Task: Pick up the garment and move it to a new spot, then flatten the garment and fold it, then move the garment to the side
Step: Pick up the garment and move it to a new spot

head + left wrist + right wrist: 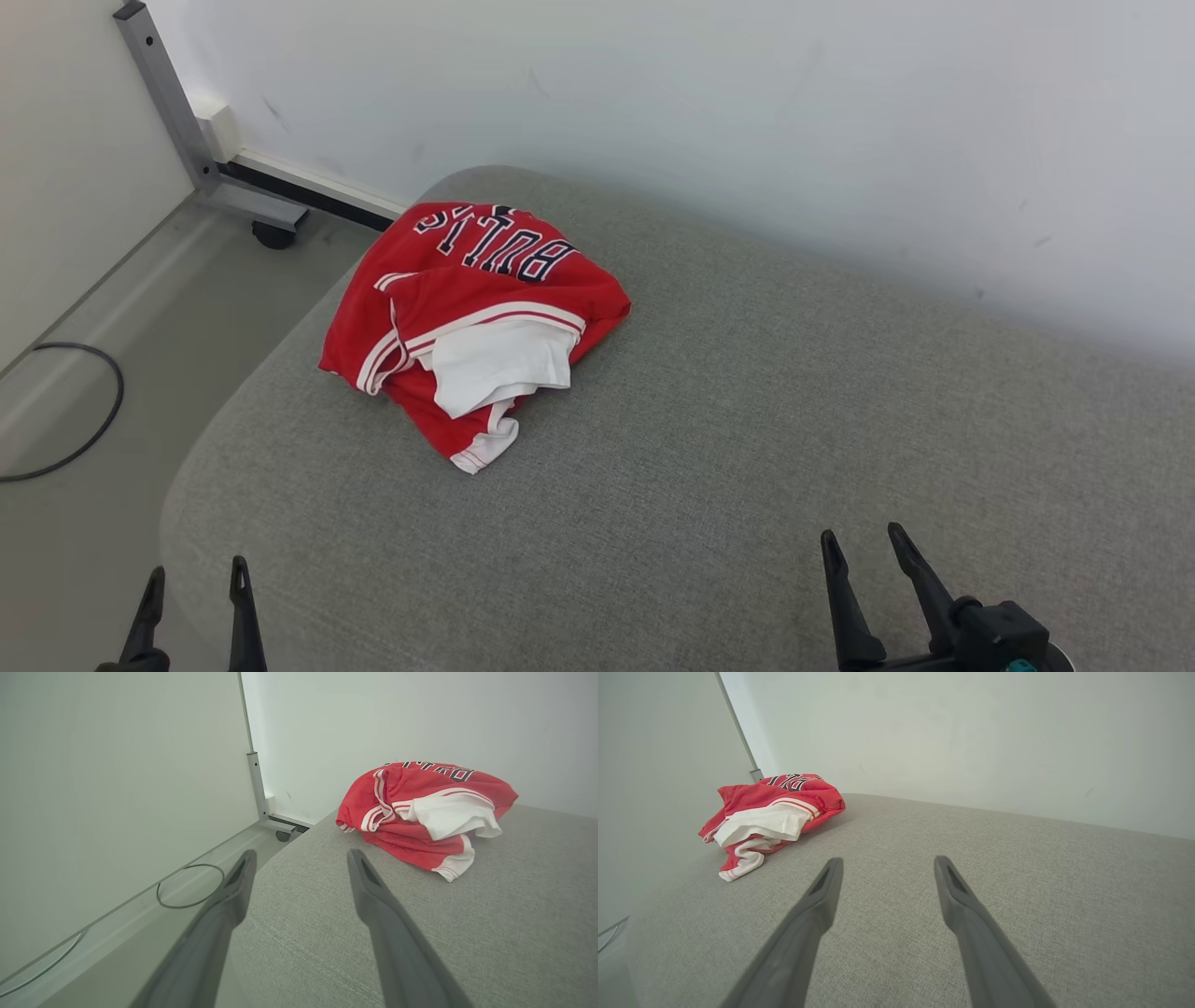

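As both arms sit low, my left pincer (198, 567) stands released, fingers spread and grasping nothing, at the near left corner of the grey fabric-covered surface (709, 448). My right pincer (861, 531) is likewise released and empty, above the surface's near edge toward its right. The garment (471, 317), a red jersey with white trim and dark lettering, lies crumpled on the surface close to its far left corner, well apart from both pincers. A dark cable (120, 387) loops on the floor off the surface's left edge. A grey metal frame (173, 107) on a caster stands beyond its far left corner.
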Available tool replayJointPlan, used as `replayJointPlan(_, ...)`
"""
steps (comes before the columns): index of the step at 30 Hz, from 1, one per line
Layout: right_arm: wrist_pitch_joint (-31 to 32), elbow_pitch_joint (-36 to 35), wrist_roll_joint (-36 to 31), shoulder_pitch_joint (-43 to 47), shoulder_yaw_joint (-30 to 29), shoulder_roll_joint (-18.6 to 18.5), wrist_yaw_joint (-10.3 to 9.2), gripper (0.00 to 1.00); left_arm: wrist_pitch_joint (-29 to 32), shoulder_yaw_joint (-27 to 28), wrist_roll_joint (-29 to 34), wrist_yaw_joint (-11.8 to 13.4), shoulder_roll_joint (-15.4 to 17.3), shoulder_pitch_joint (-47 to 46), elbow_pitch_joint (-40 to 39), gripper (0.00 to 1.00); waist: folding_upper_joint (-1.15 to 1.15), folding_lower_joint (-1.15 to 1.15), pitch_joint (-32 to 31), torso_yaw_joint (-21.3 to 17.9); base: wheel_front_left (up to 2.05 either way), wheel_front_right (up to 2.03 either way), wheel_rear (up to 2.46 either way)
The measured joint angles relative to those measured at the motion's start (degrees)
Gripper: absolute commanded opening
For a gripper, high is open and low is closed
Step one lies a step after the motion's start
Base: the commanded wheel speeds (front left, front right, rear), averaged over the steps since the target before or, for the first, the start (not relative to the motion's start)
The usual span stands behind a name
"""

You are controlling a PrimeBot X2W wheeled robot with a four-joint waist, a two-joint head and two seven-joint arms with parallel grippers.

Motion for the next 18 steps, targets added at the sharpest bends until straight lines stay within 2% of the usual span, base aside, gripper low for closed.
replayJointPlan(10, 0.0, 0.0, -0.3, -1.4, 1.5, 0.0, 0.0, 1.0, 0.0, 0.8, -1.5, -0.5, 0.9, -4.4, 1.1, 1.0, 0.0, 0.0, 0.7, -3.0, 0.0, 0.0, 0.0)
replayJointPlan(18, 0.0, 0.0, -1.0, -4.1, 2.5, 0.0, 0.0, 1.0, 0.0, 2.7, -5.0, -0.9, 5.5, -16.5, 3.1, 1.0, 0.0, 0.0, 2.8, -8.7, 0.0, 0.0, 0.0)
